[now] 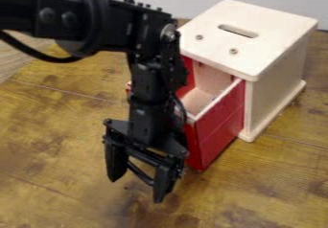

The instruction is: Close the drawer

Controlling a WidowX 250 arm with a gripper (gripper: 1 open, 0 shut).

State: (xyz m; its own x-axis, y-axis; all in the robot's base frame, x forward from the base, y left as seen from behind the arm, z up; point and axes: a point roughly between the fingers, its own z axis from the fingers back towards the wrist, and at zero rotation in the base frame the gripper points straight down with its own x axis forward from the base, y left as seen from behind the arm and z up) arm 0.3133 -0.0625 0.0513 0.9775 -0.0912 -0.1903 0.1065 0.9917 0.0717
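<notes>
"One drawer (216, 126) is to be closed; where is it seen?"

"It is found projecting from the cabinet (256, 50), the landmark here, on the side nearer the arm. Its red front and part of its pale interior are exposed."

"And the gripper (138, 170)?"

"It is held low in front of the drawer, well apart from the cabinet, with its fingers pointed down toward the table (64, 126). The jaws are seen spread, with nothing visible between them."

"Why is it placed there?"

"Probably so that the red front can be pushed from outside, toward the cabinet. A grasp is not strictly needed for that (a push is usually enough for a drawer)."

"Is the handle visible?"

"It cannot be told apart from the dark arm in front of it. Whether the drawer is touched by the gripper cannot be told either."

"What could go wrong?"

"If the push is made off-centre, the drawer may be jammed askew, or the cabinet may be shoved along. A straight, level push seems to be called for."
</notes>
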